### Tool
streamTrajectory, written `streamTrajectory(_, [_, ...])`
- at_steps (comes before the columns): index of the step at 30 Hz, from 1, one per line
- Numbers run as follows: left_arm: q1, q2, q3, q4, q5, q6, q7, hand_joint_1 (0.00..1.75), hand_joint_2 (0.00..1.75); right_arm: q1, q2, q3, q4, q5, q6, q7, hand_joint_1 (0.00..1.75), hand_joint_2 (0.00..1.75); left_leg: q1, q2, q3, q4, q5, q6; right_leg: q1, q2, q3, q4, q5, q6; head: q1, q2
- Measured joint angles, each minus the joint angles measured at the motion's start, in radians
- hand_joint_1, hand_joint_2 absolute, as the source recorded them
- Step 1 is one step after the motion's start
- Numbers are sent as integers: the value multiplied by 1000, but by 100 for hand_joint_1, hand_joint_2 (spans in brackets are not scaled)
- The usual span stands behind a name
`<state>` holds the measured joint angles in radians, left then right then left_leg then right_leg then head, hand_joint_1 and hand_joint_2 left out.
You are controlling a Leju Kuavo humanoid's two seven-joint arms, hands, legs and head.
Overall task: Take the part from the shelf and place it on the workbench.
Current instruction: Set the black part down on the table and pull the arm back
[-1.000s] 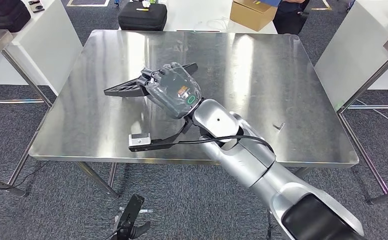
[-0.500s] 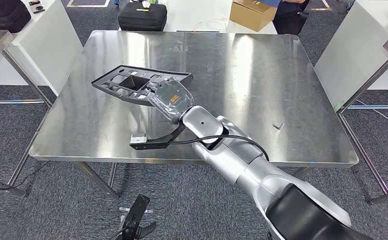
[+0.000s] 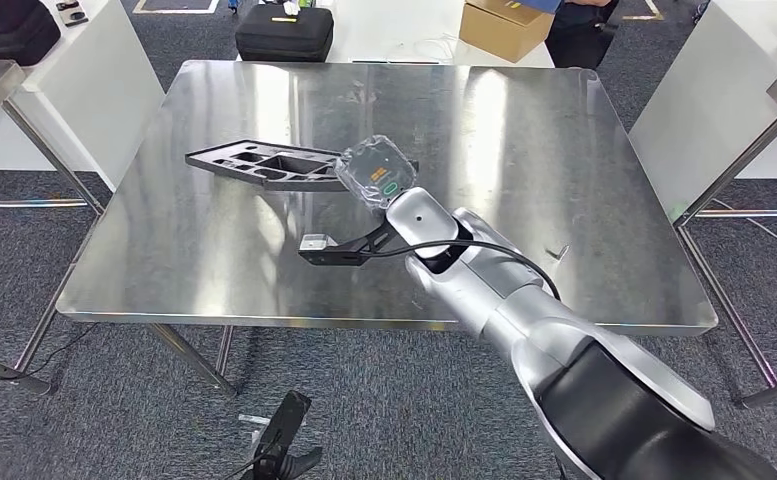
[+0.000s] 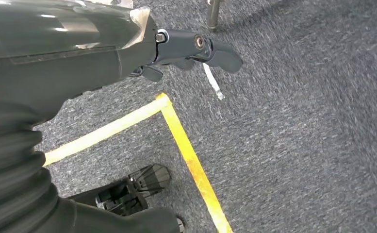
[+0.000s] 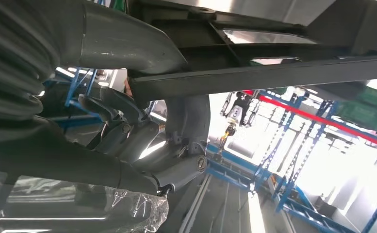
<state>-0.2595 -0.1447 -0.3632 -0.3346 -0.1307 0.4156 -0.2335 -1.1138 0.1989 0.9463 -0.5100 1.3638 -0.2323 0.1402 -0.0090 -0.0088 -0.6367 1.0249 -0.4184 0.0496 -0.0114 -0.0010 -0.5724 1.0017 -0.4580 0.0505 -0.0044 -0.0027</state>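
Note:
The part (image 3: 254,163) is a flat dark grey plate with several cut-outs. It is held tilted over the left middle of the steel workbench (image 3: 524,150); I cannot tell whether it touches the top. My right hand (image 3: 376,172), wrapped in clear plastic, grips the plate's right end. In the right wrist view the thick grey thumb (image 5: 128,46) lies on one face of the part's edge (image 5: 254,73) and the darker fingers (image 5: 142,131) on the other. My left hand (image 4: 196,46) hangs beside my body over the carpet, holding nothing, its fingers loosely extended.
A small screw (image 3: 561,251) lies on the bench's right side. A black case (image 3: 284,32) and a cardboard box (image 3: 504,25) sit on a white table behind. White tables flank both sides. A person (image 3: 579,20) stands at the back. Yellow floor tape (image 4: 186,145) runs below.
My right hand has swung to the right and further over the bench with the part. The plate has turned but is still tilted.

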Motion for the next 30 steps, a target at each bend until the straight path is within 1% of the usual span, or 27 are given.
streamTrajectory(4, [0,0,-6,0,-9,-4,2,0,175,-23,0,0,14,4,0,1,175,175,0,0,0,0,0,0,0,0,0,0,0,0,0,0])
streamTrajectory(8, [0,0,-20,0,-23,-26,6,0,175,-34,-3,-2,24,10,0,2,175,175,0,0,0,0,0,0,0,0,0,0,0,0,0,0])
streamTrajectory(18, [0,-2,-36,0,-30,-32,18,0,175,-39,-9,-4,41,14,-1,2,175,175,0,0,0,0,0,0,0,0,0,0,0,0,0,0])
streamTrajectory(22, [0,-2,-39,0,-29,-32,22,0,175,-40,-9,-4,45,15,-1,1,0,0,0,0,0,0,0,0,0,0,0,0,0,0,0,0])
streamTrajectory(23, [0,-2,-40,0,-26,-31,26,0,175,-41,-10,-4,46,16,-2,1,0,0,0,0,0,0,0,0,0,0,0,0,0,0,0,0])
streamTrajectory(27, [0,-2,-39,0,-13,-32,45,0,0,-41,-11,-4,52,19,-8,-6,0,0,0,0,0,0,0,0,0,0,0,0,0,0,0,0])
streamTrajectory(30, [0,-3,-39,0,-16,-30,48,0,0,-39,-11,-4,56,20,-12,-11,0,0,0,0,0,0,0,0,0,0,0,0,0,0,0,0])
